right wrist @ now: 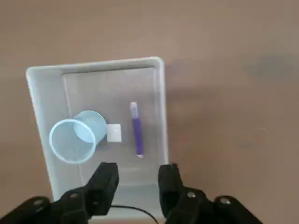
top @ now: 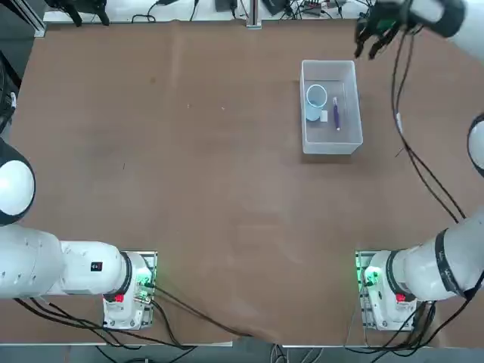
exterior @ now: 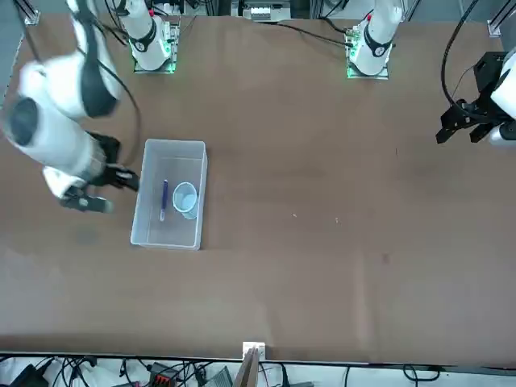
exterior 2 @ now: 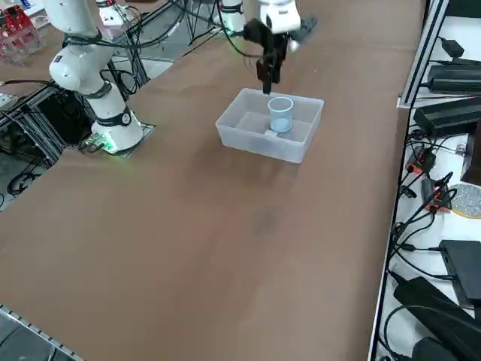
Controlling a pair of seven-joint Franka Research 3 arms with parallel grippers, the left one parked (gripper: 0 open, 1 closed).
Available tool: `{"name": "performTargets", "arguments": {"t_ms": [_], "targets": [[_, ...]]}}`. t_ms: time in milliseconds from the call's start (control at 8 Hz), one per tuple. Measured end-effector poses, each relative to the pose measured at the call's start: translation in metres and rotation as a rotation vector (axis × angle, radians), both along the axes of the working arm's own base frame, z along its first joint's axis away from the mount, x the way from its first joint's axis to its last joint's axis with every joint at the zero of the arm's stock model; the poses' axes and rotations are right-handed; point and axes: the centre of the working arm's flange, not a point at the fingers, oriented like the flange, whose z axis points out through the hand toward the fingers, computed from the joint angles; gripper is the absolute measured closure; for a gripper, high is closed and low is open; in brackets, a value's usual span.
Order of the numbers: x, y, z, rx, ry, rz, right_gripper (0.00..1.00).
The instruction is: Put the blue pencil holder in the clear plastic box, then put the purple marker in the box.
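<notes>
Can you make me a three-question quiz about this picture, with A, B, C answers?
1. Where is the purple marker?
A. on the bare table
B. inside the clear plastic box
C. in the gripper

2. How many things lie in the box?
A. three
B. none
C. five

3. How is the blue pencil holder standing?
A. upside down
B. flat on its side
C. upright, open end up

Answers: 1 B, the marker lies on the box's floor beside the cup. 2 A, only the holder, the marker and a small white block are inside. 3 C, its round rim faces up. The right gripper hangs above the box, holding nothing.
</notes>
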Motion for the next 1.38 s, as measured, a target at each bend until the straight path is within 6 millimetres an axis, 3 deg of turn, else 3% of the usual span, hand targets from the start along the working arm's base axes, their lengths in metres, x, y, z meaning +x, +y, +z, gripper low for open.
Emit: {"name": "performTargets", "arguments": {"t_ms": [250, 375, 875, 1375], "targets": [[-0.008, -0.046, 0.079, 0.002, -0.008, 0.037, 0.08], [-0.013, -0.067, 0.105, 0.002, -0.007, 0.066, 0.01], [-0.037, -0.119, 0.162, 0.006, -0.065, 0.131, 0.00], [-0.051, -0.119, 0.183, 0.014, -0.097, 0.138, 0.00]]}}
